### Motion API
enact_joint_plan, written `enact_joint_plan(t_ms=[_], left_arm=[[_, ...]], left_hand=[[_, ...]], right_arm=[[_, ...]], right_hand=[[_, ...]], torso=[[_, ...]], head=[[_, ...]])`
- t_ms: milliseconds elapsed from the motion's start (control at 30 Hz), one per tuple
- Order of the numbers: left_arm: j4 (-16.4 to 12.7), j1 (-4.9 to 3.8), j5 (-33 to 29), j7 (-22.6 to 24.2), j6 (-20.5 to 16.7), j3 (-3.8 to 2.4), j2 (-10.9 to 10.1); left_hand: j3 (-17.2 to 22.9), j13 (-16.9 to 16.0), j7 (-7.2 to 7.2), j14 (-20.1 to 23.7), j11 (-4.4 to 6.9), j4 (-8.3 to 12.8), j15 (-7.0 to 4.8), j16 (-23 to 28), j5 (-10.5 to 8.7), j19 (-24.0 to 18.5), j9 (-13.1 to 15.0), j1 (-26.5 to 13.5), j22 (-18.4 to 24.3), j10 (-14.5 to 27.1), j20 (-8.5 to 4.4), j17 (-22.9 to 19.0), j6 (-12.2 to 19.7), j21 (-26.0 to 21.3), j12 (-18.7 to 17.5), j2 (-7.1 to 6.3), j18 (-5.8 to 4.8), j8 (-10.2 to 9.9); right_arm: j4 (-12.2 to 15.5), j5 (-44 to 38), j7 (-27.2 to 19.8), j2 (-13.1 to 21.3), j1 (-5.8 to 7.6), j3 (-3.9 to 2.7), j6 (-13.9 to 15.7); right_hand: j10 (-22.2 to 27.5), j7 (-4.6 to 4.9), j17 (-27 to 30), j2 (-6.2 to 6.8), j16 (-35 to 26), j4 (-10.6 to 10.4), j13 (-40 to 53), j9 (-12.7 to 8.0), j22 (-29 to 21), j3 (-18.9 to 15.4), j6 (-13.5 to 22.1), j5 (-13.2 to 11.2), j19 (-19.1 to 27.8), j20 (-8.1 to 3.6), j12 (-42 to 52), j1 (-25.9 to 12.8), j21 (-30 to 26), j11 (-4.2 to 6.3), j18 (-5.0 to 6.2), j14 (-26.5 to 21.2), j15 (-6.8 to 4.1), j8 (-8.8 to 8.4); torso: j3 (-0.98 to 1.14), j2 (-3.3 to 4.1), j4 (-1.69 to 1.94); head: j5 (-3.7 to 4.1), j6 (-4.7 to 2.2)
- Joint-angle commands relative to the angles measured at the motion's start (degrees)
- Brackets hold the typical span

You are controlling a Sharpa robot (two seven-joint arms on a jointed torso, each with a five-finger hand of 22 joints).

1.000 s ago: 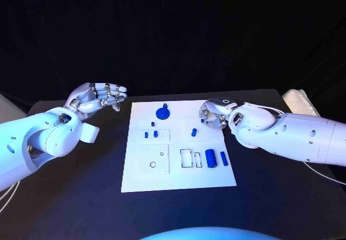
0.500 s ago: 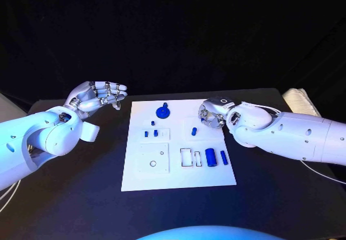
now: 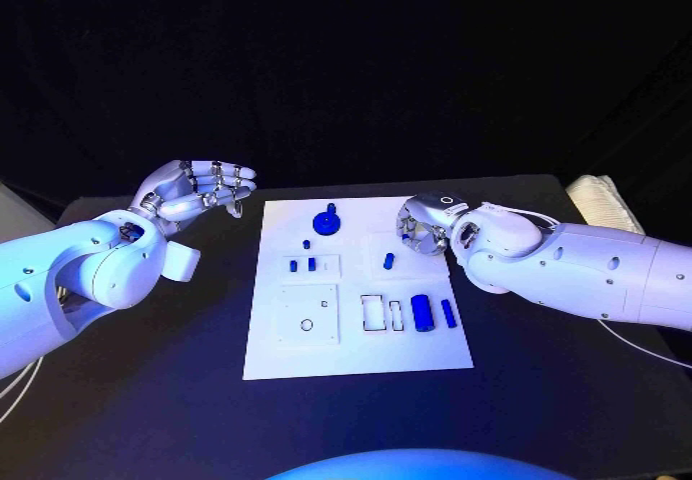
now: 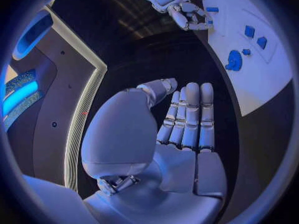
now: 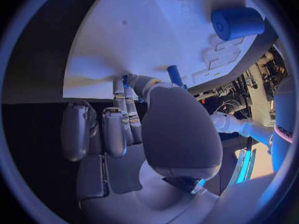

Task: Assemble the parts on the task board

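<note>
The white task board [image 3: 361, 345] lies mid-table with several blue parts on it: a round knobbed piece [image 3: 327, 222], a short peg [image 3: 388, 262], a thick cylinder [image 3: 421, 312] and a thin bar [image 3: 449, 313]. My right hand [image 3: 427, 228] reaches down onto the board's far right edge. In the right wrist view its thumb and a fingertip [image 5: 119, 86] pinch a small blue part [image 5: 126, 79] against the board, with the peg [image 5: 176, 75] just beyond. My left hand [image 3: 195, 192] hovers off the board's far left corner, fingers together and half curled and holding nothing.
Two small blue pieces [image 3: 302, 265] stand in a square recess on the board's left half, with empty outlined slots [image 3: 381, 315] beside the cylinder. A pale folded cloth [image 3: 603, 203] lies at the table's far right edge. Bare black table [image 3: 159, 380] surrounds the board.
The right hand has shifted very slightly over the board's edge. The left hand has stayed where it was.
</note>
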State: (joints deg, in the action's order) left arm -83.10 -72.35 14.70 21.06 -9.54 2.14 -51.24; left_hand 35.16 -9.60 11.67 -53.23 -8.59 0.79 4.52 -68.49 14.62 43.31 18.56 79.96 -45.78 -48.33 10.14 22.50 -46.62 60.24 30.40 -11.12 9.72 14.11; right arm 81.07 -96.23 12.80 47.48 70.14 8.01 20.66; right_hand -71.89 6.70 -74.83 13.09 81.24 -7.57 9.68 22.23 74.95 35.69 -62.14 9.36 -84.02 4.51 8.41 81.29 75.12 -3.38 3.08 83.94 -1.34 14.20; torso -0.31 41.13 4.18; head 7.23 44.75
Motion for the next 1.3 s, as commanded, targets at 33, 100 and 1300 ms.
enact_joint_plan(t_ms=[33, 100, 1300], left_arm=[[-0.1, -0.02, 0.4, 0.4, 0.8, -0.06, 0.0], [-0.1, -0.02, 0.4, 0.3, 0.8, -0.06, 0.0], [0.2, 0.00, -0.2, 0.0, 0.5, -0.05, 0.0]], left_hand=[[-0.4, 0.1, 0.47, 0.2, -0.07, 0.0, -0.10, 0.4, -0.07, -0.1, 0.0, 0.1, 0.1, 0.4, -0.10, -0.1, -0.4, -0.3, 0.4, 0.61, 0.89, 0.5], [-0.4, 0.1, 0.46, 0.2, -0.06, 0.1, -0.10, 0.4, -0.06, -0.1, 0.0, 0.1, 0.1, 0.4, -0.11, -0.2, -0.5, -0.3, 0.4, 0.63, 0.89, 0.6], [-0.4, 0.2, 0.44, 0.1, -0.05, 0.1, -0.12, 0.5, 0.00, 0.0, 0.0, 0.2, 0.1, 0.4, -0.14, -0.2, -0.6, -0.3, 0.5, 0.66, 0.89, 0.7]], right_arm=[[0.1, -0.4, 0.7, -0.3, -0.78, 0.48, -2.8], [0.2, -0.8, 1.2, -0.3, -0.81, 0.48, -2.6], [14.9, 1.2, 0.3, 5.6, 0.08, -0.59, 9.8]], right_hand=[[-1.4, -0.01, 0.0, -1.61, 0.3, 1.3, 0.1, 0.6, 7.0, 1.3, -0.3, 1.4, -1.4, -0.46, -0.4, 0.5, 0.3, 0.68, -0.01, 2.9, -0.41, 0.41], [-1.7, -0.03, 0.0, -1.59, 0.2, 1.7, 0.1, 0.8, 7.0, 1.7, -0.4, 1.5, -1.4, -0.50, -0.6, 0.3, 0.3, 0.74, -0.02, 2.9, -0.44, 0.55], [-2.9, -0.12, 0.1, -1.58, 0.2, 3.8, 0.0, 1.7, 7.8, 3.6, -0.6, 0.5, -1.8, -0.65, -1.5, -1.2, 1.5, 0.89, -0.26, 2.9, -0.58, 1.15]], torso=[[0.01, 0.03, -0.07], [0.00, -0.02, -0.09], [-0.10, -0.01, -0.04]], head=[[0.15, 0.09], [0.24, 0.09], [-0.28, -0.26]])
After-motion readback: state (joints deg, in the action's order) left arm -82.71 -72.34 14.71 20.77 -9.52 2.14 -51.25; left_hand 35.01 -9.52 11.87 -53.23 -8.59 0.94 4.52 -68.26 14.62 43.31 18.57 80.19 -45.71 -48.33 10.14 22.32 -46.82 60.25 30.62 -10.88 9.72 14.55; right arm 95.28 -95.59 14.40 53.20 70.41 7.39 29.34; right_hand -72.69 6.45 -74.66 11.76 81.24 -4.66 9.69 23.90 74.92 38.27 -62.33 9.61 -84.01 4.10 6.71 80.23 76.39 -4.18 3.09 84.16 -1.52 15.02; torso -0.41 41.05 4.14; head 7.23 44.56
